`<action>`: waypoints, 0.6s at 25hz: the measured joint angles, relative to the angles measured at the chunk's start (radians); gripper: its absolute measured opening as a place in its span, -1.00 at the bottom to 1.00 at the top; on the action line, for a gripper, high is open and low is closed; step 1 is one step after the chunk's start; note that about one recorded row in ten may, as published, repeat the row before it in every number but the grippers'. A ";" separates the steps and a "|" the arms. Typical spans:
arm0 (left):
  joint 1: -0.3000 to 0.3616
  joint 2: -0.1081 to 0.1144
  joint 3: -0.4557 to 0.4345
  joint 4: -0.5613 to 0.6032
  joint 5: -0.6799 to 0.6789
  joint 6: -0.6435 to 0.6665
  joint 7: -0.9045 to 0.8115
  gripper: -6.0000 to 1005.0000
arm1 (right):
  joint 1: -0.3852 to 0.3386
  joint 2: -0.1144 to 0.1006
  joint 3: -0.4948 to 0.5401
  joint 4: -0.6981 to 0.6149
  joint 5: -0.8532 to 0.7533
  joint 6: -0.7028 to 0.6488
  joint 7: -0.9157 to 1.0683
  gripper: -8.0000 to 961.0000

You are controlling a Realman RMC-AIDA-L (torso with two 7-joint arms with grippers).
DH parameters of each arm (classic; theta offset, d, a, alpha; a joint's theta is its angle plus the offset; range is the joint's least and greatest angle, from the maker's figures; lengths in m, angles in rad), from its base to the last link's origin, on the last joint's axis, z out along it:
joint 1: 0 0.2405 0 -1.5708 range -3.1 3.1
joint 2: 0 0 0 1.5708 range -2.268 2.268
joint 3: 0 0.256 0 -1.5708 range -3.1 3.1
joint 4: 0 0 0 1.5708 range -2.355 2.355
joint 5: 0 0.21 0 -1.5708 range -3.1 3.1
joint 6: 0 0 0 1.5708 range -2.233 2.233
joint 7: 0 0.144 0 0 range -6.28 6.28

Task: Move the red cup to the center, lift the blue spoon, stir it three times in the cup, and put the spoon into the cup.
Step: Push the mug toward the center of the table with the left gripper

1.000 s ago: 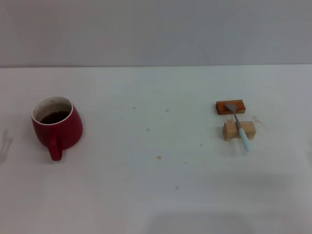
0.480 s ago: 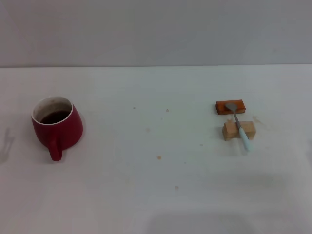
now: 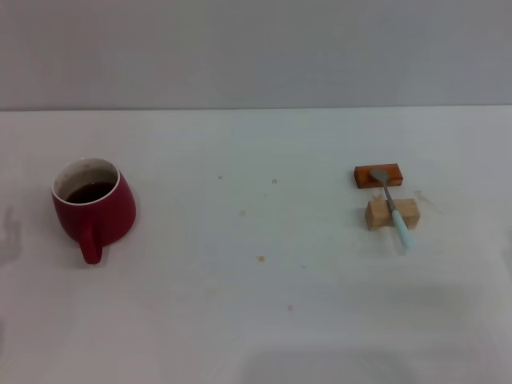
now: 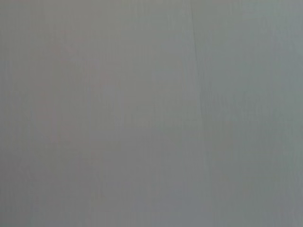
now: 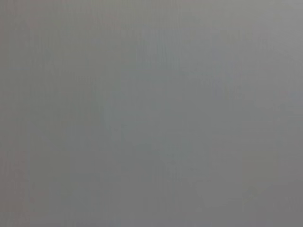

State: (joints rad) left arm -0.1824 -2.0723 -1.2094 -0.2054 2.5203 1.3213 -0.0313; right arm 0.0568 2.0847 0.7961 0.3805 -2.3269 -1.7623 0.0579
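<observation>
The red cup (image 3: pixel 93 207) stands upright at the left of the white table in the head view, its handle toward me and dark liquid inside. The blue spoon (image 3: pixel 391 206) lies at the right, its silver bowl resting on an orange-brown block (image 3: pixel 378 175) and its pale blue handle across a tan wooden block (image 3: pixel 392 214). The center (image 3: pixel 256 232) of the table is bare white top with small brown specks. Neither gripper shows in any view. Both wrist views show only plain grey.
A grey wall runs behind the table's far edge (image 3: pixel 256 109). A faint shadow lies on the tabletop at the left edge (image 3: pixel 10 232), beside the cup.
The faint shadow at the table's left edge has shifted slightly. The cup, spoon and blocks have not moved.
</observation>
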 joint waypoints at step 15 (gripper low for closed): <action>-0.062 0.005 0.002 0.009 0.001 -0.153 0.187 -0.82 | 0.004 -0.002 0.000 0.003 0.000 0.000 0.000 0.63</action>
State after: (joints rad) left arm -0.2443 -2.0670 -1.2075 -0.1961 2.5212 1.1683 0.1558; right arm 0.0611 2.0831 0.7962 0.3837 -2.3269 -1.7626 0.0583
